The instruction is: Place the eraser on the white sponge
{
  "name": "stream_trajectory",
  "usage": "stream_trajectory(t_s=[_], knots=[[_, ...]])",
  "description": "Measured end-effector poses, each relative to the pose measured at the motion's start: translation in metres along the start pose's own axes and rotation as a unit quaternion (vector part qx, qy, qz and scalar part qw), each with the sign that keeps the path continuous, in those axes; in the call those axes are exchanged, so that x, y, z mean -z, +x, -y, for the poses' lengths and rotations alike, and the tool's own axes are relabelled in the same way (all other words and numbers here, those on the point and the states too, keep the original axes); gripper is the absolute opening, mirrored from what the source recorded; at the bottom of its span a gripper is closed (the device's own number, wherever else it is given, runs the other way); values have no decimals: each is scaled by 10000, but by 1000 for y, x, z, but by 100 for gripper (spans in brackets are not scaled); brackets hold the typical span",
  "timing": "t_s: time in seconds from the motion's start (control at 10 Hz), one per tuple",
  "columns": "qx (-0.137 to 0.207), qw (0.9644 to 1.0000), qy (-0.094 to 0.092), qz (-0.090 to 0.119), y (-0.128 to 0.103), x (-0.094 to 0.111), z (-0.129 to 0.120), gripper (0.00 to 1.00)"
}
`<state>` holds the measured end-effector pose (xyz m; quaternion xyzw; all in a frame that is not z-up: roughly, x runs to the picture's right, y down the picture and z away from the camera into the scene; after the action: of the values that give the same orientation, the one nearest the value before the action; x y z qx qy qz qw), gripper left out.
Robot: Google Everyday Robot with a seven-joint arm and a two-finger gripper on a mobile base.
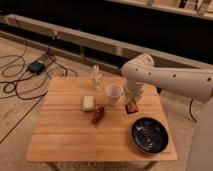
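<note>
Currently you have five items on the wooden table and one at the gripper's lower end, plus the arm reaching in from the right of view.

1. gripper — points down over the table's right-rear area, just right of the cup. Open or closed, and whether it has hold of anything: can't tell from your view.
2. eraser — small dark block w/ reddish edge, at the lower end of the gripper. Contact w/ the gripper can't be told. It is well apart from the white sponge, w/ the cup between them.
3. white sponge — cream pad, flat on the table, left of the cup, top face exposed.
4. cup — white, upright, mouth up.
5. sausage-shaped obj — reddish-brown, lumpy, lying just in front and to the right of the sponge.
6. bottle-like obj — small, pale, upright, near the rear edge, behind the sponge.
7. bowl — dark, round, front-right corner, in front of the eraser and apart from it.

Off-table: cables and a dark box on the floor, left of view.
</note>
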<state>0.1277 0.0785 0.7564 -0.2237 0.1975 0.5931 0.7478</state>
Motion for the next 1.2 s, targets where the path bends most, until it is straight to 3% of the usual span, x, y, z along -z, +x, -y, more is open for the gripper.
stream_trajectory(t_s=[0.3,0.5,0.8,1.2], knots=[[355,9993,-111,15,7,20,-54,0],[607,9979,-210,39,-1,24,-88,0],[1018,9943,-302,93,-34,20,-126,0],[1319,9904,-402,120,-74,4,-151,0]])
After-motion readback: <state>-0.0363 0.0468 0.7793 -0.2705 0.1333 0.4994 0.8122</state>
